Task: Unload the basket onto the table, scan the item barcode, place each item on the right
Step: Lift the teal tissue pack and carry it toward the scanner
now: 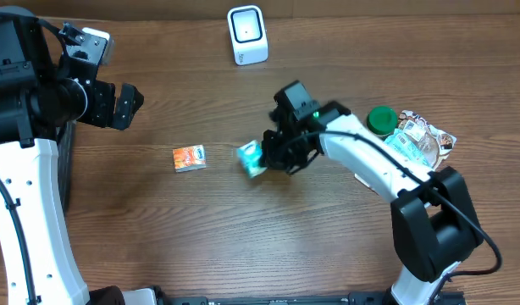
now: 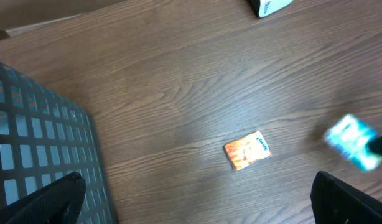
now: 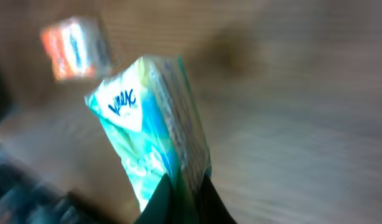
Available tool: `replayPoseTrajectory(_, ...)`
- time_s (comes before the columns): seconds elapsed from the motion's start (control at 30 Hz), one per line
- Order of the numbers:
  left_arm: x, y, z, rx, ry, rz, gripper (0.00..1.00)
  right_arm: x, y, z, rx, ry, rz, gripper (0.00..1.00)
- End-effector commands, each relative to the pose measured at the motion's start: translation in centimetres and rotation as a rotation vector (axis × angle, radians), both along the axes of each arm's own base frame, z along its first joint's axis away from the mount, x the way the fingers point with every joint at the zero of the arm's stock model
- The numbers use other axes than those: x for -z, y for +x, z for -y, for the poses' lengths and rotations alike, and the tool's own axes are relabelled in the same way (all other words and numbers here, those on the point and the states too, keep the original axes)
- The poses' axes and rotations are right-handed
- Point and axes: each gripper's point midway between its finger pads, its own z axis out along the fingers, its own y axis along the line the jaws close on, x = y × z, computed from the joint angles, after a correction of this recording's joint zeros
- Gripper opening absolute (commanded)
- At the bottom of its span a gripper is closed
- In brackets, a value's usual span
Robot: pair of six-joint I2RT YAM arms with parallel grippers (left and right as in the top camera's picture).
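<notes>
Place: mock shop checkout in a robot lab | Evidence: white barcode scanner point(image 1: 247, 34) was set on wood-grain counter point(image 1: 243, 246); small retail packets point(image 1: 189, 158) were laid out; grey plastic basket point(image 2: 35, 143) was seen alongside.

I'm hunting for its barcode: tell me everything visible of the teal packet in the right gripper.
The teal packet is a soft pack in glossy wrap, teal and white, with a blue brand mark near its top. The right gripper pinches its lower end, holding it tilted over the wooden table, right of the orange packet. No barcode shows; the view is blurred.
</notes>
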Motion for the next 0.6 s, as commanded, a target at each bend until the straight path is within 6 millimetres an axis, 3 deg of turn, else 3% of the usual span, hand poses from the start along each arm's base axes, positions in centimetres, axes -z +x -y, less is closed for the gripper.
replayPoseTrajectory(0.0,-0.6,0.1,-0.1,0.016,0.014,0.02,1.0,-6.9,7.2,3.4,0.064,-0.2,0.339,0.04)
replayPoseTrajectory(0.2,-0.6,0.1,-0.1,0.016,0.014,0.02,1.0,-19.4,13.3,6.0,0.202,-0.331,0.694,0.04)
replayPoseTrajectory(0.3,-0.6,0.1,-0.1,0.016,0.014,0.02,1.0,-23.6,16.2,6.1,0.227,-0.36,0.884,0.04)
replayPoseTrajectory(0.43,-0.6,0.1,-0.1,0.016,0.014,0.02,1.0,-25.6,20.2,5.3,0.253,-0.392,1.072,0.04)
replayPoseTrajectory(0.57,-0.6,0.1,-0.1,0.016,0.014,0.02,1.0,-24.0,24.5,4.3,0.238,-0.487,1.196,0.04)
